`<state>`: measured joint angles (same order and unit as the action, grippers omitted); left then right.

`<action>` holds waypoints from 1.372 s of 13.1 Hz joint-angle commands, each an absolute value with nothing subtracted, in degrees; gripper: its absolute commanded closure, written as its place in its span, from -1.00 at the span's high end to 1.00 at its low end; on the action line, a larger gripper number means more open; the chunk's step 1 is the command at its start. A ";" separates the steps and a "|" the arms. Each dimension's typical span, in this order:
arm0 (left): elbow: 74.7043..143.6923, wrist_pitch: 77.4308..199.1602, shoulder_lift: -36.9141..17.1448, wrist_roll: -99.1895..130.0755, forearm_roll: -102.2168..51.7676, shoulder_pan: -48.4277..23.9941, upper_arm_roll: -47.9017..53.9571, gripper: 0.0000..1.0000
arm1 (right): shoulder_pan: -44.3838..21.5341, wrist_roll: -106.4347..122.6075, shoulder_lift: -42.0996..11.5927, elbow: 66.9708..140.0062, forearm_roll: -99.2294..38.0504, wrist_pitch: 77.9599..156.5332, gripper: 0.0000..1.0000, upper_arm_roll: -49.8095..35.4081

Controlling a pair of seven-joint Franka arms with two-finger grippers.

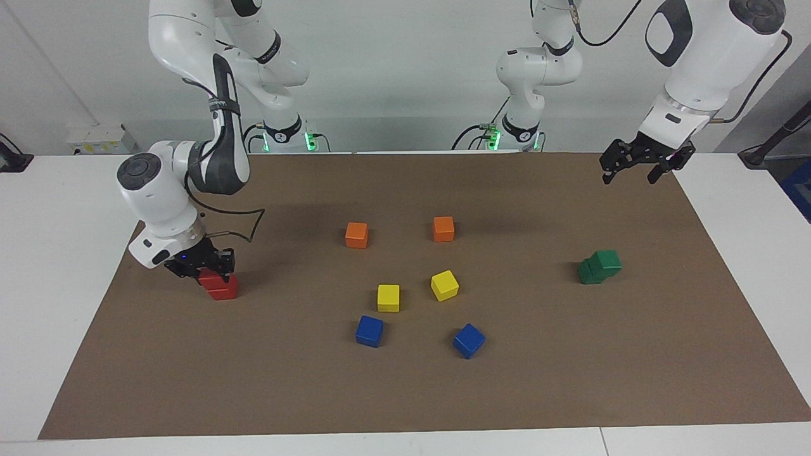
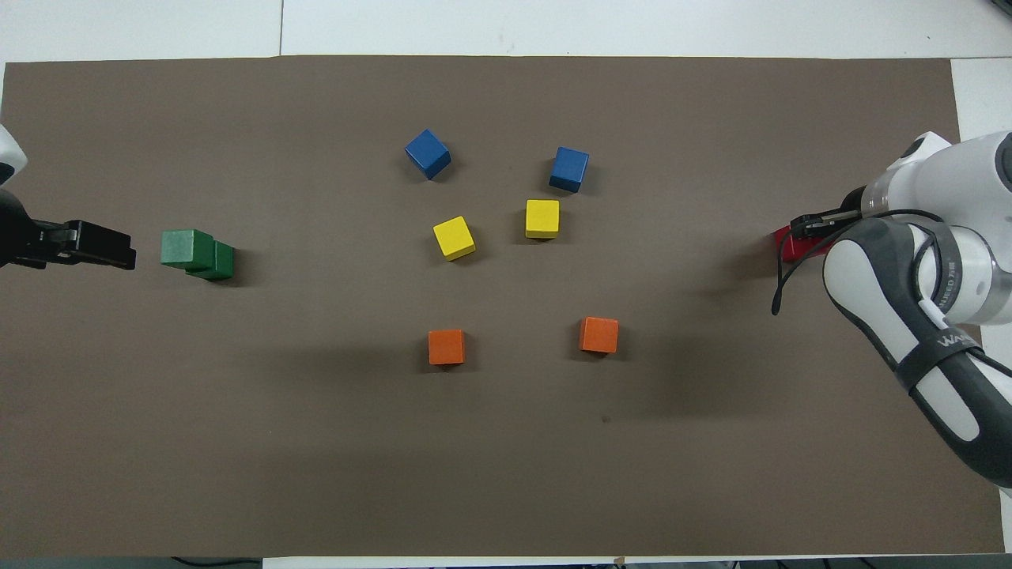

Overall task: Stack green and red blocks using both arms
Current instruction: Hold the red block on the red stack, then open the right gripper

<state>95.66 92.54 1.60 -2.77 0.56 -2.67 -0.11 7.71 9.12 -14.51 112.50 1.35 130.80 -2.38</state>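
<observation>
A white bench (image 1: 57, 266) fills most of the frame under a brown mat (image 1: 405, 392), with a plain pale wall (image 1: 393, 76) across the top and a small white box (image 1: 95, 138) at upper left.
</observation>
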 commanded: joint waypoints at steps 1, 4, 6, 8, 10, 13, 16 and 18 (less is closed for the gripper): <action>96.50 91.85 2.81 -2.55 -0.18 -2.20 0.09 1.00 | 7.74 9.67 -14.59 112.94 1.14 132.01 0.10 -2.55; 96.50 91.85 2.81 -2.55 -0.18 -1.85 -0.18 1.00 | 7.73 9.49 -14.68 112.85 1.14 132.01 0.81 -2.64; 96.50 91.85 2.81 -2.55 -0.18 -1.85 -0.17 1.00 | 7.73 9.49 -14.68 112.85 1.14 132.01 0.87 -2.64; 96.59 91.76 2.81 -2.55 -0.18 -1.93 -0.17 1.00 | 7.73 9.49 -14.68 112.85 1.14 132.01 1.00 -2.64; 96.59 91.85 2.81 -2.55 -0.18 -1.93 -0.09 1.00 | 7.73 9.49 -14.68 112.85 1.14 132.01 1.00 -2.55; 96.59 91.84 2.81 -2.55 -0.17 -1.93 -0.18 1.00 | 8.17 9.67 -15.11 112.06 1.14 131.92 1.00 -2.55; 96.59 91.85 2.81 -2.55 -0.18 -1.93 -0.18 1.00 | 7.74 9.67 -14.94 106.72 1.14 127.90 1.00 -2.64; 96.59 91.85 2.81 -2.55 -0.18 -1.93 -0.18 1.00 | 7.47 9.75 -13.54 101.98 1.05 122.02 1.00 -3.16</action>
<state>95.66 92.43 1.60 -2.77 0.56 -2.43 -0.34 7.47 9.12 -14.47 106.72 1.35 127.33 -2.46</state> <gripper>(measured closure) 0.000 0.000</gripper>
